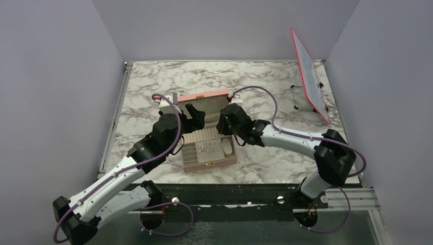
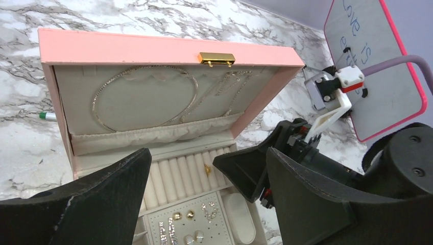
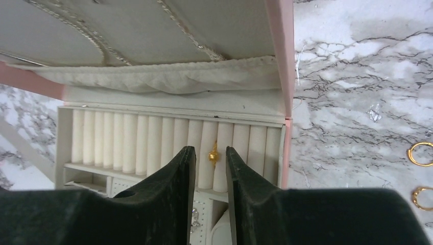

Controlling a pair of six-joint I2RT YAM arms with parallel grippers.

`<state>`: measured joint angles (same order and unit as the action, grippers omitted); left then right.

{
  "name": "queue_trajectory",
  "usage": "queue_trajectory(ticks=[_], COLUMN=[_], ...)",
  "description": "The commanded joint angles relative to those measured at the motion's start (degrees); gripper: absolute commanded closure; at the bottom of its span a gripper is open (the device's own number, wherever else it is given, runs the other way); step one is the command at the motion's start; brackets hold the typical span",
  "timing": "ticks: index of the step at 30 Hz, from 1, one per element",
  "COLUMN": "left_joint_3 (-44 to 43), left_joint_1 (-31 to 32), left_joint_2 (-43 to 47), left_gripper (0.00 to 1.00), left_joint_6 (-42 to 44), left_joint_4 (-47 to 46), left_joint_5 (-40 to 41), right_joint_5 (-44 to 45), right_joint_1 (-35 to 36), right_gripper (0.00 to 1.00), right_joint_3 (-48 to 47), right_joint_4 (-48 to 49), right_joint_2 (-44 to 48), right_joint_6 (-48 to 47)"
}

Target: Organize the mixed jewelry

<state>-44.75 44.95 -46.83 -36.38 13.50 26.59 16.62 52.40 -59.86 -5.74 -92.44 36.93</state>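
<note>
Right wrist view: one gold ring [image 3: 213,153] is seen seated in a groove of the ring rolls [image 3: 127,148], in the rear compartment of the pink box [image 3: 286,76]. It is framed in the slot of the right gripper [image 3: 210,151], at 12 o'clock from the fingertips. No contact is observed. The slot is recorded as narrow, with nothing held. Two loose gold rings [image 3: 421,153] are noted on the marble table [image 3: 357,102] outside the box, at 3 to 4 o'clock of the frame, one below the other and apart from it.

Left wrist view: small earring pieces [image 2: 190,215] are found on the padded tray at 6 o'clock, just in front of the ring rolls. The left gripper [image 2: 207,153] is spread wide, with nothing between its fingers. Two chains [image 2: 145,97] are seen hung inside the raised lid [image 2: 153,51]. A green-tipped pen [image 2: 47,116] is noted beside the box at 9 o'clock, and a whiteboard [image 2: 378,61] at 2 o'clock.

Top external view: both grippers are recorded over the open box, left at 10 o'clock of the tray, right at 1 o'clock.
</note>
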Motion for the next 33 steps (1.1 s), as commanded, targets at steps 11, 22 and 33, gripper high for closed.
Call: queue_trajectory(ticks=[11,22,33], left_joint_3=[-2.64,-7.92,-6.73], left_joint_1=[-0.15,-0.21,-0.15], left_joint_2=[-1.66,-1.67,-4.11], left_gripper=[0.14,0.11,0.11], left_joint_6=[-0.24,8.71,5.39], left_joint_4=[0.22,8.19,4.87], left_joint_5=[-4.52,-3.21,-7.02], right_joint_5=[11.91,11.70,4.28], right_joint_1=[-0.31,-7.51,-12.69], right_gripper=[0.67,0.57,0.59], right_joint_3=[6.30,13.17,20.48], right_joint_4=[-1.83,-11.72,-9.18], right_joint_2=[12.06,16.40,15.00], right_joint_6=[-0.98,5.41,6.98])
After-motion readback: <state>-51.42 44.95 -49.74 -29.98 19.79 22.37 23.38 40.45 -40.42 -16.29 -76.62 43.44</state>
